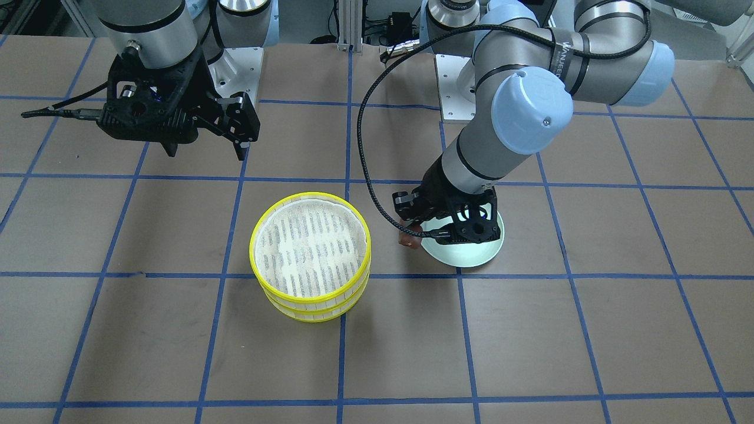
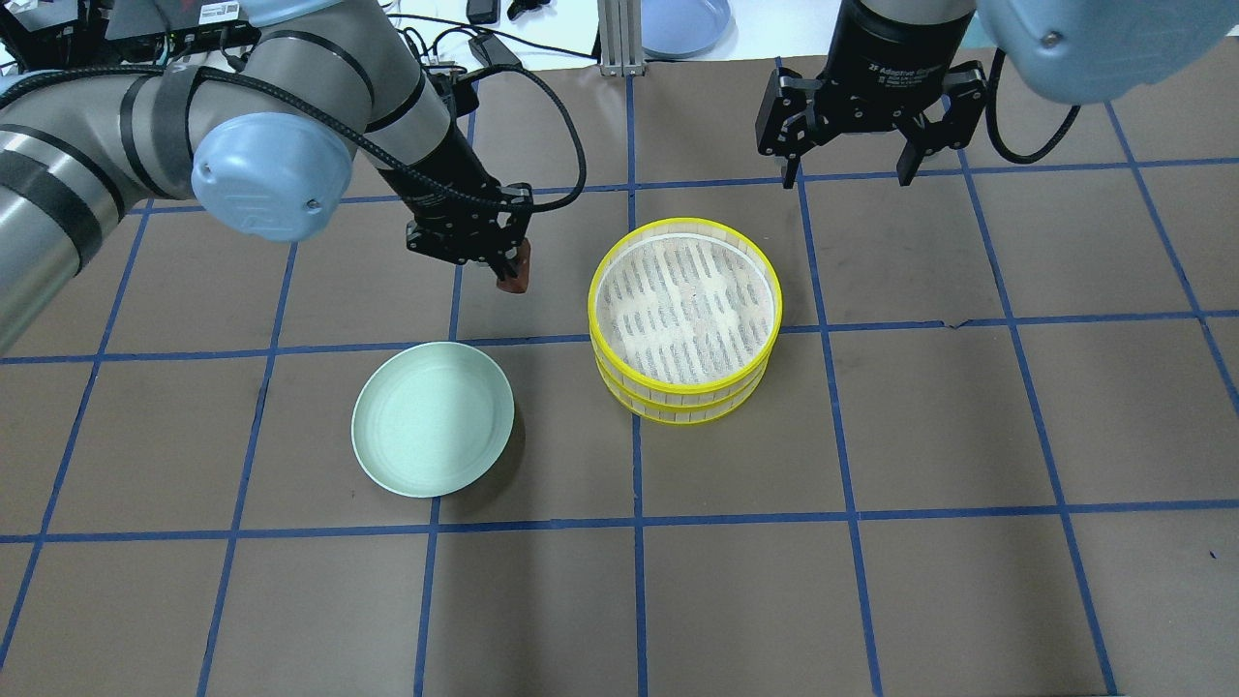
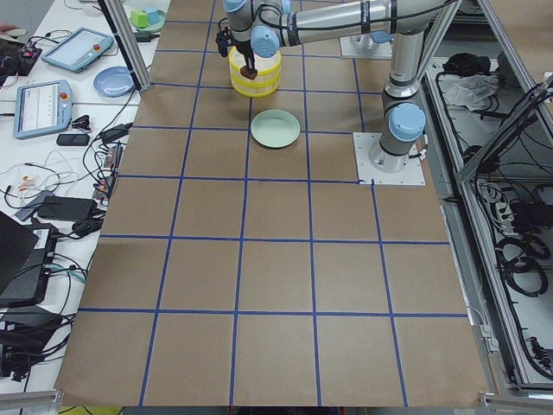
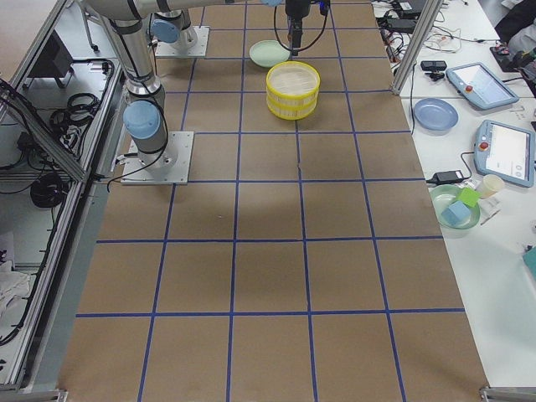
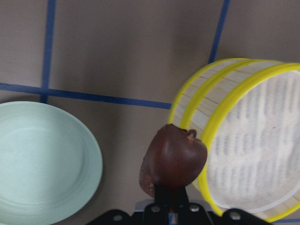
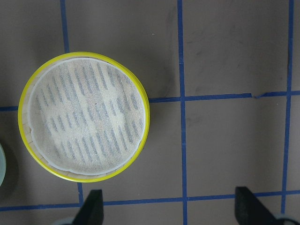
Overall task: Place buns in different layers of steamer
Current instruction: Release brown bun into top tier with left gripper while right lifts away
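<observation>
My left gripper is shut on the dark reddish-brown bun and holds it above the table, between the pale green plate and the steamer. In the left wrist view the bun hangs just left of the steamer's rim. The two steamer layers are stacked, the top tray on the lower tray; the top mesh floor is bare. The plate holds nothing. The cream-white bun is not in sight. My right gripper is open and empty, high above the table behind the steamer.
A blue plate lies off the mat at the back edge. The arm bases stand at the robot's side. A bench with tablets and cables runs along the table's side opposite the arm bases.
</observation>
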Motion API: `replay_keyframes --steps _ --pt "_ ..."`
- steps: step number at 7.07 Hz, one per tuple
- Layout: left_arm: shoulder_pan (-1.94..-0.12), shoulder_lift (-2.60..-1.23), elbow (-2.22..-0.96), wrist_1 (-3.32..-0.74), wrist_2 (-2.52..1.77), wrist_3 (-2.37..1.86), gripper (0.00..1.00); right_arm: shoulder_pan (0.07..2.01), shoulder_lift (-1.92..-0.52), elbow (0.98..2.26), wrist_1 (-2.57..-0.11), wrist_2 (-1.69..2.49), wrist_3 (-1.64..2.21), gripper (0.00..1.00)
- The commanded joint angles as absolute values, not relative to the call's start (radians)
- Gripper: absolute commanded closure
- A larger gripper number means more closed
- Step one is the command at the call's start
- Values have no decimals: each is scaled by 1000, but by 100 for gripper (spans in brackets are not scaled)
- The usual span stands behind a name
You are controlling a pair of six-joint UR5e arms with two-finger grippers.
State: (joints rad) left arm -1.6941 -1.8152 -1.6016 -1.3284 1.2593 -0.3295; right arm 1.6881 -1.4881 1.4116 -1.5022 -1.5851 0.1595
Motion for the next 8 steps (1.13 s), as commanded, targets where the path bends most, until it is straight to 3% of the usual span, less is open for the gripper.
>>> replay_keyframes --steps 1,3,4,6,7,8 --pt "-1768 -1862 -1609 -1156 1085 -503 100 1687 -1509 1416 -1461 -1586 152 0" --pt "-1814 -1913 -1612 -1083 1060 -571 98 1687 -1509 1416 -1460 -1595 109 0" --pt "-1830 -1922 -1612 -1083 1069 -574 58 1687 -1509 1423 -1463 -1595 109 0" --pt "-1829 -1907 -1612 -1086 1075 -557 14 1687 -1509 1424 -1463 -1595 109 0" --pt "-1825 -1893 -1611 -1089 1109 -557 2 1687 -1509 1424 -1463 -1595 109 0" --pt "-1813 -1875 -1606 -1110 1188 -531 1 1687 -1509 1424 -1463 -1595 109 0"
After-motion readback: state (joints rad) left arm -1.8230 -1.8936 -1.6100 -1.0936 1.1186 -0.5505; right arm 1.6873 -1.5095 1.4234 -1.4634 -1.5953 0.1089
